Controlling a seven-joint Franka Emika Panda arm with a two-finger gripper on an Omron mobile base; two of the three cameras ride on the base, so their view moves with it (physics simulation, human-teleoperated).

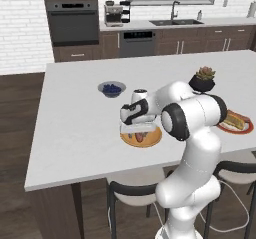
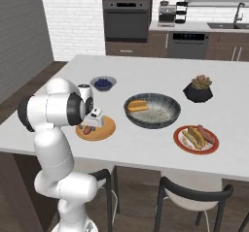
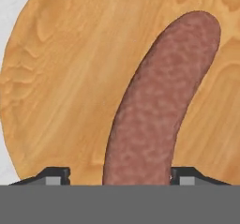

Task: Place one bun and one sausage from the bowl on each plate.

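With its jaws parted, the right one close up against the sausage (image 3: 161, 106) lying on the wooden plate (image 3: 70, 78), the gripper (image 3: 124, 176) holds nothing, yet lifting crookedly could clip the sausage and roll it toward the rim.

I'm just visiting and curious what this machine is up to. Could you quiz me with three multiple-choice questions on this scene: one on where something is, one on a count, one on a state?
1. Where does the sausage under the gripper lie?
A. on the wooden plate
B. in the small blueberry bowl
C. on the bare counter

2. How many buns are in the large dark bowl?
A. none
B. one
C. three

3. How do the gripper's jaws stand?
A. clamped on the sausage
B. apart, one either side of the sausage
C. clamped on a bun

Answers: 1 A, wood grain surrounds it in the hand view. 2 B, a single bun lies inside. 3 B, a gap shows to the left of the sausage.
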